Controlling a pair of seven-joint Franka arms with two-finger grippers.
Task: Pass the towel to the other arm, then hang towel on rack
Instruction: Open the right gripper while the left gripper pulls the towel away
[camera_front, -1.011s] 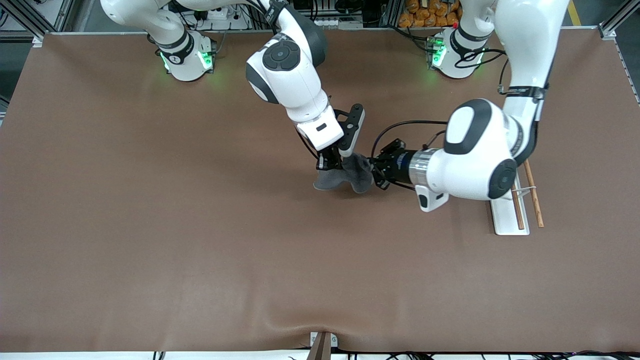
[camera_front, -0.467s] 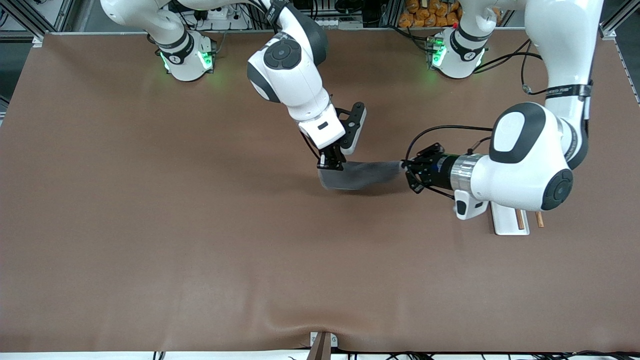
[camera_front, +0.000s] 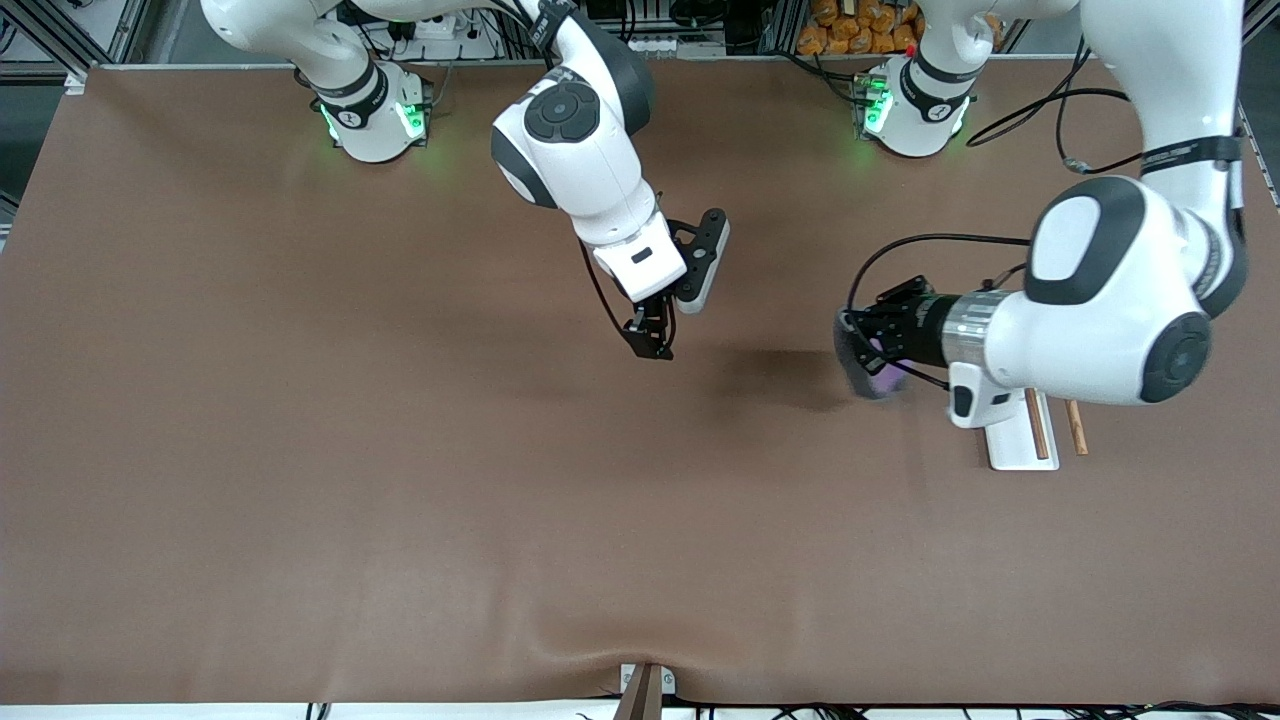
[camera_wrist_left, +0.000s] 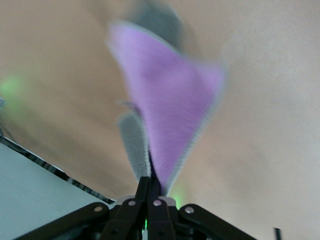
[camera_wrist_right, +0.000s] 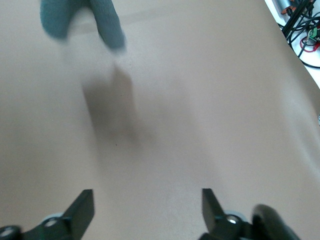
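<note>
Nearest the front camera, the rack (camera_front: 1022, 440) lay on the brown table mat (camera_front: 400, 500) toward the left arm's end: a flat white rectangular base with two thin brown wooden rods, mostly covered by the left arm's white wrist above it. Just beside it, toward the middle of the table, the left gripper (camera_front: 862, 345) hung in the air over the bare mat, its black fingers (camera_wrist_left: 148, 200) clenched on one corner of the towel (camera_front: 868, 362). That soft dark grey cloth drooped from the pinch as a limp, folded flap; in the left wrist view the towel (camera_wrist_left: 170, 120) fanned out from the fingertips into a rough triangle with a paler stitched edge, its ribbed face reading purplish there. Well apart, over the middle of the mat, the right gripper (camera_front: 650, 343) hung released, its two black fingers (camera_wrist_right: 85, 207) spread wide with nothing between them. From the right wrist camera the towel (camera_wrist_right: 80, 20) showed as a grey blur above the smooth mat.
</note>
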